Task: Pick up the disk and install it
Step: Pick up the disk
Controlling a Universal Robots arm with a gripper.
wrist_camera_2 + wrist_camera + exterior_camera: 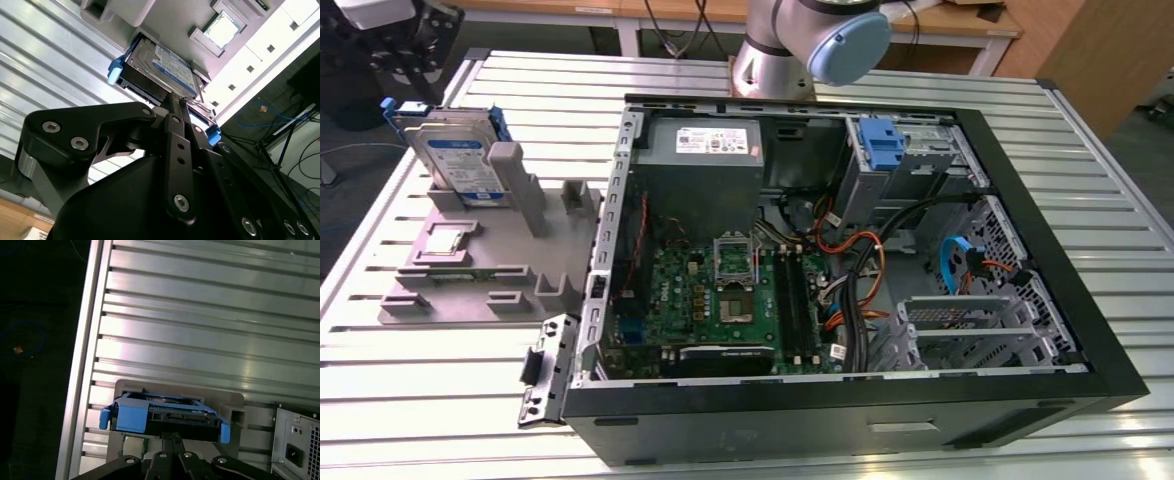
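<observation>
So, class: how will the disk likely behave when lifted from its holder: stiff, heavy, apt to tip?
The disk is probably stiff: a metal body in a blue plastic frame. Being metal, it likely feels heavy for its size. Standing on edge in the grey holder, it may tip once clear of the slot.

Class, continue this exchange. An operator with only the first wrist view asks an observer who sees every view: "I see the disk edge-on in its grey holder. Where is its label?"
Observer: The disk shows its blue-and-white label on the broad face in the exterior view.
Operator: Is the case open?
Observer: Yes, the case lies open, with a bare blue bracket in a bay at the exterior view's right.
</observation>
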